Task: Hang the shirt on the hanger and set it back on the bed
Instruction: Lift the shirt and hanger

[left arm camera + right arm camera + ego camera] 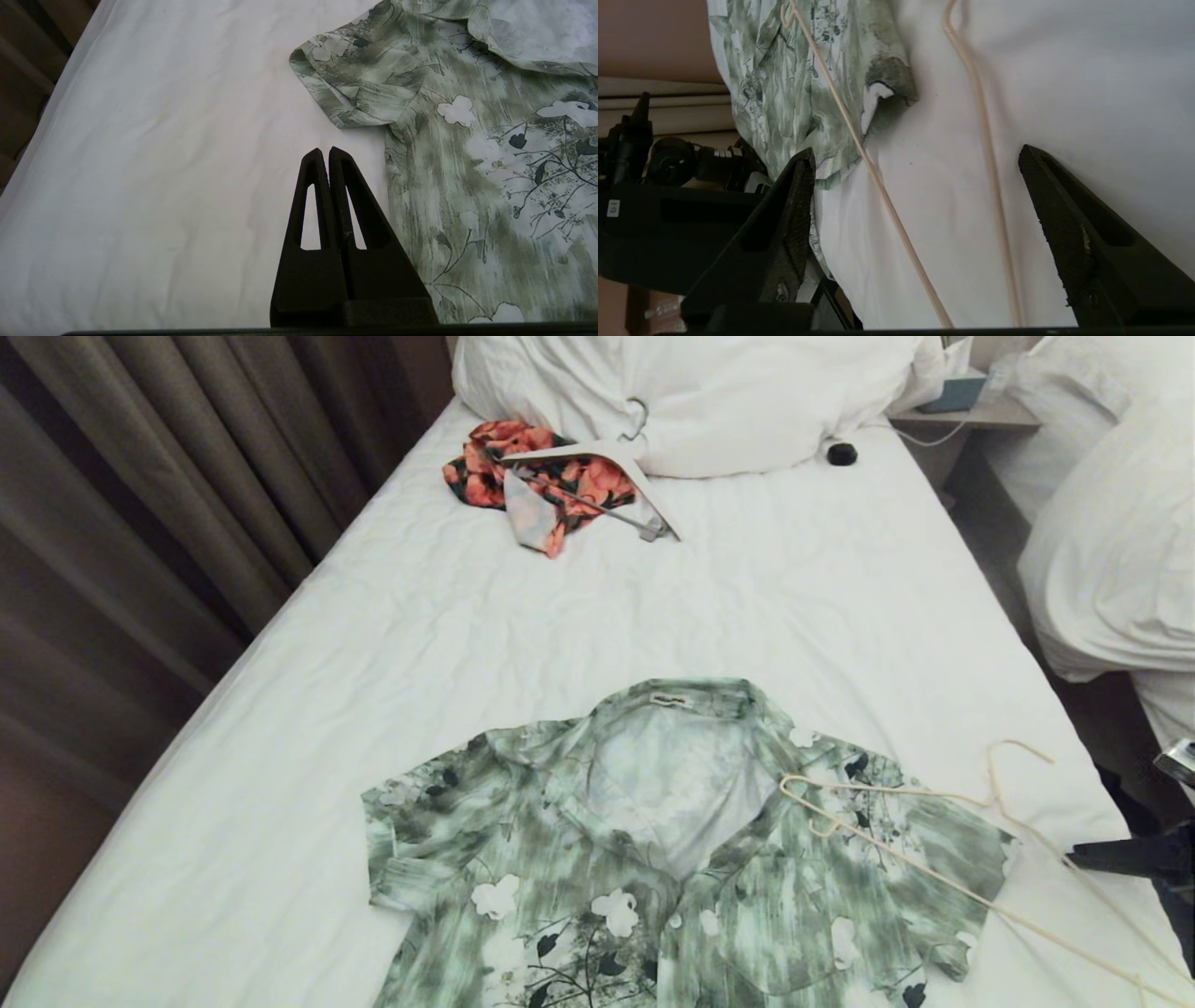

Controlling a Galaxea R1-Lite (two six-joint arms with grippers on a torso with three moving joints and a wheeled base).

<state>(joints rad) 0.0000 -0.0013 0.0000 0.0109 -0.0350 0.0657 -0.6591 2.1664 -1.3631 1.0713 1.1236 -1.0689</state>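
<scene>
The green-and-white floral shirt (653, 859) lies flat on the bed (560, 616), collar open toward the pillows. The thin cream hanger (934, 875) rests on the sheet at the shirt's right side, one end on the shoulder and the hook pointing away. In the right wrist view my right gripper (915, 151) is open just above the sheet, with two of the hanger's wires (882, 186) running between its fingers, untouched, and the shirt's sleeve (784, 84) beside one finger. My left gripper (324, 151) is shut and holds nothing, above bare sheet (140, 163) next to the shirt's other sleeve (355, 88).
An orange-red floral garment (541, 481) and a thicker white hanger (597, 453) lie by the pillow heap (700, 392). A small black object (842, 454) sits near them. Curtains (140, 476) hang on the left; a second bed (1111, 523) and a nightstand (971, 411) stand on the right.
</scene>
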